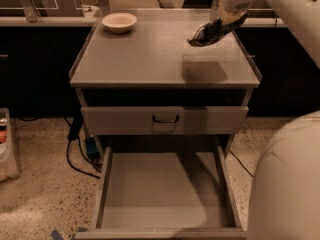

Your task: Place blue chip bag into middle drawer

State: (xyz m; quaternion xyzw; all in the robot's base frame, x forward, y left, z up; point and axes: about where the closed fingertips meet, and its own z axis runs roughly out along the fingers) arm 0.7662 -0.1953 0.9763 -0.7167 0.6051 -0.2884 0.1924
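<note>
no text, brand, number or sign can be read anywhere; the blue chip bag [211, 32] shows only pale marks too blurred to make out as letters. the gripper [229, 22] hangs at the upper right above the cabinet top [150, 54], clamped on the bag, which hangs clear of that surface
</note>
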